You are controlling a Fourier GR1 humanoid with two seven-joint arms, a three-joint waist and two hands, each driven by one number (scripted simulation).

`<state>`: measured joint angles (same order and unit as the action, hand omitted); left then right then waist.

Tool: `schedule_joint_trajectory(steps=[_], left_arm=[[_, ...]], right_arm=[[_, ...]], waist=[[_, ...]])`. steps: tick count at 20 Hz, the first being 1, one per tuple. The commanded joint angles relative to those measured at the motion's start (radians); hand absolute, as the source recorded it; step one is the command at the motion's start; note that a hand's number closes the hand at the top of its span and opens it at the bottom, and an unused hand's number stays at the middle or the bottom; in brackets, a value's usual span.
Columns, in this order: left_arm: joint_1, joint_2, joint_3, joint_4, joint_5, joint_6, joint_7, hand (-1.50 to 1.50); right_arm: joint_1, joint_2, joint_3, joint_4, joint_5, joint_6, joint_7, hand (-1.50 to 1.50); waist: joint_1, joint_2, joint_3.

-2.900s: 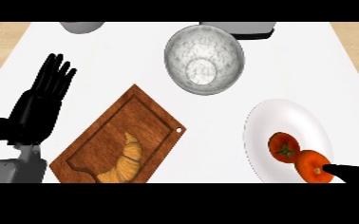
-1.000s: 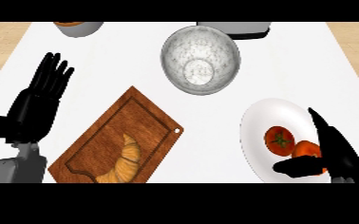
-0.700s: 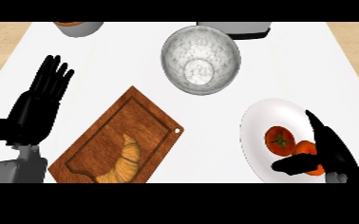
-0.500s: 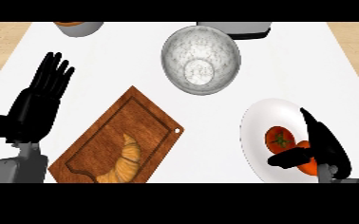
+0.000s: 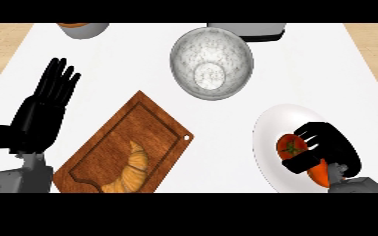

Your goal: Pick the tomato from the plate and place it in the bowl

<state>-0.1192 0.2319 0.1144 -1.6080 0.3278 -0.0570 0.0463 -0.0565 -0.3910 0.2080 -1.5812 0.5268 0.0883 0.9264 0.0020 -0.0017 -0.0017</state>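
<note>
1. We count one white worktop carrying all items in the head view.
2. We count one white plate, located at the right of the worktop, near the lower edge.
3. We count two red-orange items on the plate. One is the tomato, with its green stem visible. The other lies just behind the right hand and is mostly hidden; earlier views show it is an orange.
4. We count one right hand, positioned over the plate. Its fingers and thumb are curled round the tomato from the right side. We cannot tell whether the tomato is lifted off the plate.
5. We count one metal bowl, at the upper centre of the worktop, well apart from the plate. Nothing lies inside it.
6. We count one wooden cutting board, set diagonally at the lower left, with one croissant on it.
7. We count one left hand, at the left edge beside the board, fingers straight and pointing up, resting and holding nothing.
8. We count two further objects cut off at the top edge: one grey container and one vessel.
</note>
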Motion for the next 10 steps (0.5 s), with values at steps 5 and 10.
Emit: schedule_joint_trajectory(steps=[5,10], left_arm=[[-0.001,-0.006,0.019,-0.019,-0.012,-0.014,0.036,0.00],[-0.004,-0.017,0.023,-0.057,-0.007,-0.004,0.060,0.00]], right_arm=[[-0.008,0.005,-0.018,0.029,0.096,0.074,-0.070,1.50],[-0.068,0.022,-0.002,0.023,0.180,0.098,-0.047,1.50]], waist=[[-0.002,0.001,0.002],[0.000,0.001,0.002]])
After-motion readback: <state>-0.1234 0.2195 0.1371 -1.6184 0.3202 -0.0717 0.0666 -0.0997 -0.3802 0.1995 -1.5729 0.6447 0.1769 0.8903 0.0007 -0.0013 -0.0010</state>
